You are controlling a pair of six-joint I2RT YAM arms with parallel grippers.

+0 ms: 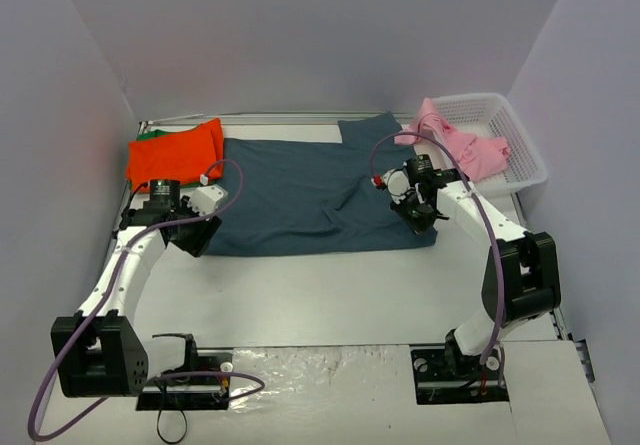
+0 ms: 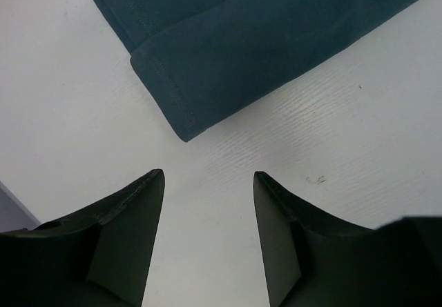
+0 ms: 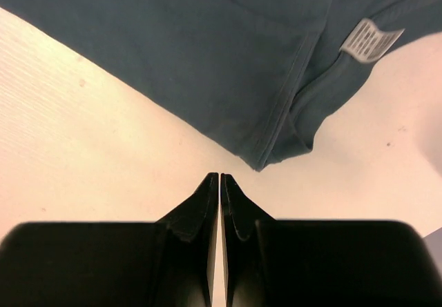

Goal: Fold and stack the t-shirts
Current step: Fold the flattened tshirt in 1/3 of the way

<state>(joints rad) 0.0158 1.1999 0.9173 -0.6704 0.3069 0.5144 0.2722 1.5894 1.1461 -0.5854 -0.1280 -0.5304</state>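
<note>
A dark slate-blue t-shirt [image 1: 310,195] lies spread flat across the middle of the table. My left gripper [image 1: 200,233] hangs at its front left corner. In the left wrist view that gripper [image 2: 207,176] is open over bare table, with the shirt's corner [image 2: 186,124] just ahead of the fingertips. My right gripper [image 1: 420,215] is at the front right corner. In the right wrist view it [image 3: 219,176] is shut with nothing between the fingers, and the hem corner [image 3: 266,156] lies just beyond them. A white label [image 3: 369,39] shows on the cloth.
A folded orange-red t-shirt [image 1: 175,153] sits at the back left with a green t-shirt's edge [image 1: 150,135] showing behind it. A light pink t-shirt [image 1: 465,145] drapes over the rim of the white lattice basket [image 1: 520,155] at the back right. Walls enclose the table.
</note>
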